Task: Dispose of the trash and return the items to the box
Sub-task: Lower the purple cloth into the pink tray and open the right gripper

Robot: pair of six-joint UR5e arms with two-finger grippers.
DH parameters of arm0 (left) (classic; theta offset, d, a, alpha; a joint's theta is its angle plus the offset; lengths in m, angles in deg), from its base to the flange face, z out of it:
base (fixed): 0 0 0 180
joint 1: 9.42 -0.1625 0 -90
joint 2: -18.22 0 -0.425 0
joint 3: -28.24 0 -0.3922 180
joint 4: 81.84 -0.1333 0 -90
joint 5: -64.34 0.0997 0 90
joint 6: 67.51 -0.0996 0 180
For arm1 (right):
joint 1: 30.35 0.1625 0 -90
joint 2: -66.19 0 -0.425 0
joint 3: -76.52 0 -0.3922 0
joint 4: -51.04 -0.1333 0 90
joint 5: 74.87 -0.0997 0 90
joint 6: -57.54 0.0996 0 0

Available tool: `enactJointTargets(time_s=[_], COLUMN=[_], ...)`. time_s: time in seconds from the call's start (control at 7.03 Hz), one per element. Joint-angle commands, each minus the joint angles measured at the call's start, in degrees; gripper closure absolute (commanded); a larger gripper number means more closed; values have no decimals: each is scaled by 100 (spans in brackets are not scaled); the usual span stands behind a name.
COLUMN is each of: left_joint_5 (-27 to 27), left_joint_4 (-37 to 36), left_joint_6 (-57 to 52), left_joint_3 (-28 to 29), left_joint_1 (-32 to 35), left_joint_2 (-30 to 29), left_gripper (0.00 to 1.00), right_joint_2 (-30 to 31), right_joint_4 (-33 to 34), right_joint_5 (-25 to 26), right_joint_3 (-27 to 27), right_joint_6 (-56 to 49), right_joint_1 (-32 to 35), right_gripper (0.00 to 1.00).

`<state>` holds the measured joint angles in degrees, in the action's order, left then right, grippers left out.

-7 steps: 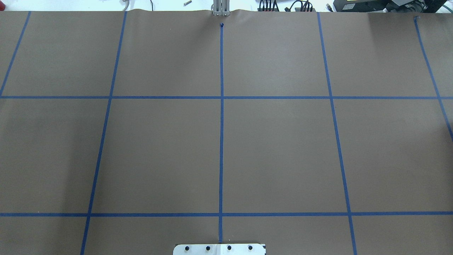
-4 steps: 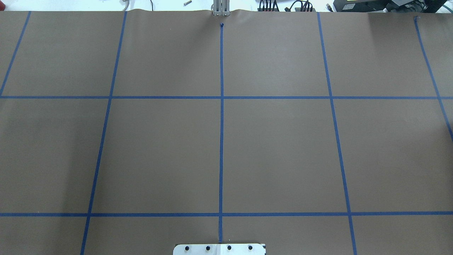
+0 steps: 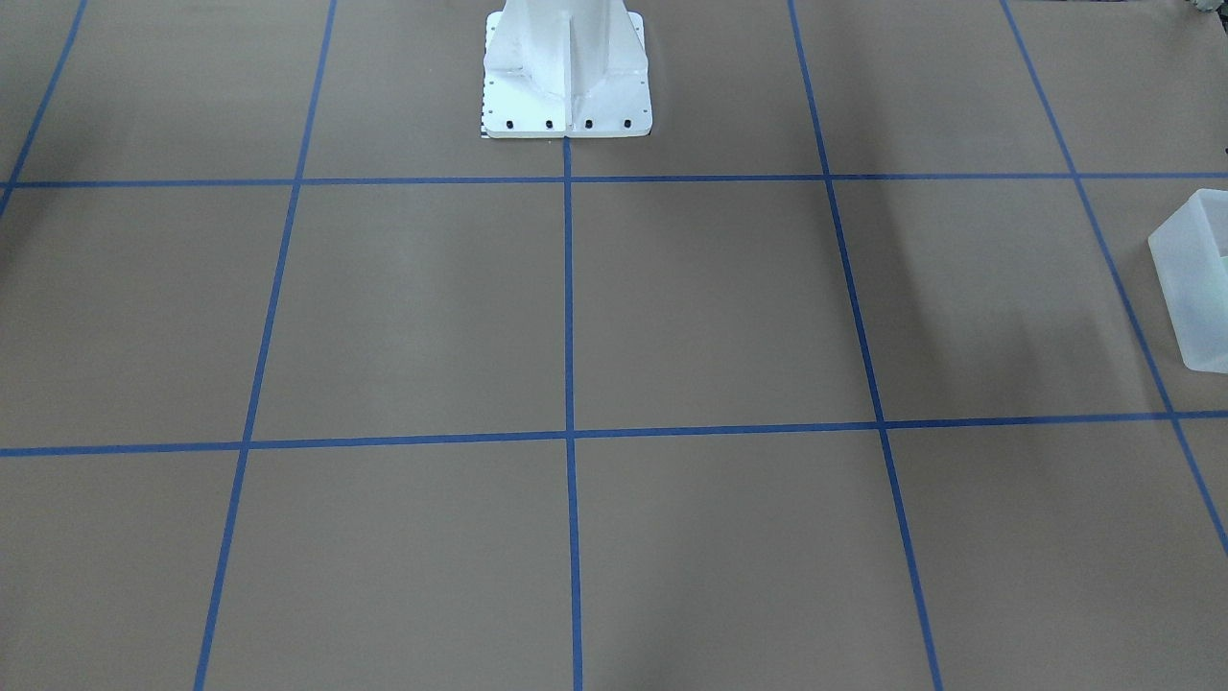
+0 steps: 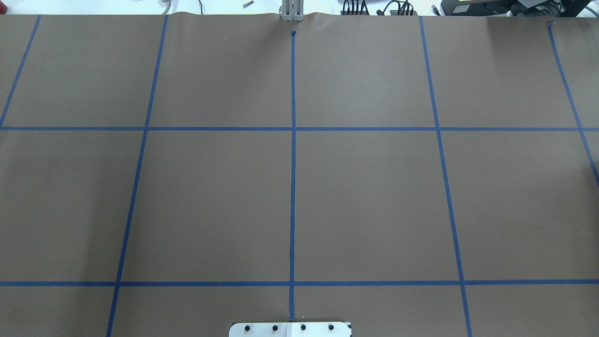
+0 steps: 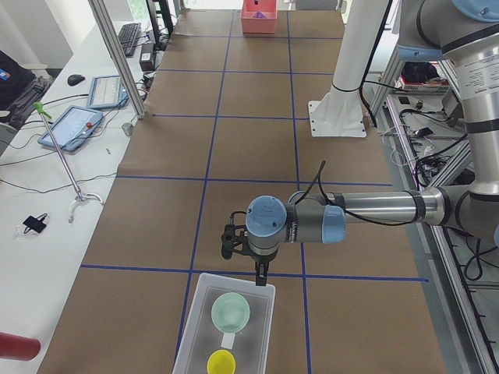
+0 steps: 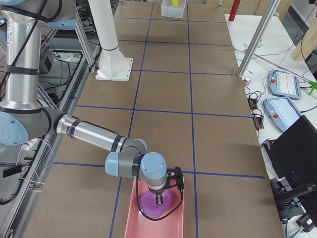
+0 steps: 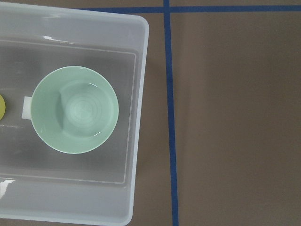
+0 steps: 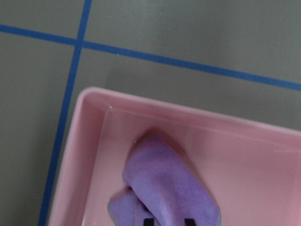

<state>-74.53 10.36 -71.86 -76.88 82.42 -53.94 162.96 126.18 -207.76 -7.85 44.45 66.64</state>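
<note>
Right, the mint-green bowl [image 7: 75,109] sits mouth-up on the floor of the box [image 7: 136,141]. The yellow cup [image 5: 221,361] stands deeper inside the box, apart from the bowl. Both lie loose and unstacked, which looks to me like a drop from above, so I judge the return-to-box step done.

My left gripper [image 5: 260,277] hangs pointing down at the box's short rim, on the bowl's end. I can't tell whether it is over that rim or just outside it. The bowl lies below it and inward of the rim, with the cup further in again. No fingers show in the left wrist view, so I can't tell whether that pincer is wide or narrow.

Well away from the box, at the opposite table end, a pink tray [image 8: 94,141] holds a crumpled purple cloth [image 8: 164,179]. I take that for the binned trash. My right gripper [image 6: 158,199] hovers there, low above the cloth. Two dark tips peek in at the bottom of the right wrist view, but I can't tell whether they pinch the cloth or stand free.
</note>
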Motion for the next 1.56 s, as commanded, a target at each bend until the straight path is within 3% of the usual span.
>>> enactJointTargets(time_s=[0.0, 0.43, 0.71, 1.42], left_joint_5=[0, 17, 44, 211], left_joint_4=[0, -44, -53, -79], left_joint_6=[-5, 4, -5, -22], left_joint_3=[0, 0, -9, -35], left_joint_1=[0, 26, 26, 35], left_joint_2=[0, 26, 53, 96], left_gripper=[2, 2, 2, 2], right_joint_2=[-734, -1011, -521, -308], right_joint_4=[880, 3159, 3218, 2807], right_joint_5=[-211, -115, 610, 571], right_joint_3=[-192, -1587, -1627, -1670], right_joint_6=[228, 237, 219, 158], right_joint_1=[4, 5, -74, -66], right_gripper=[0, 0, 0, 0])
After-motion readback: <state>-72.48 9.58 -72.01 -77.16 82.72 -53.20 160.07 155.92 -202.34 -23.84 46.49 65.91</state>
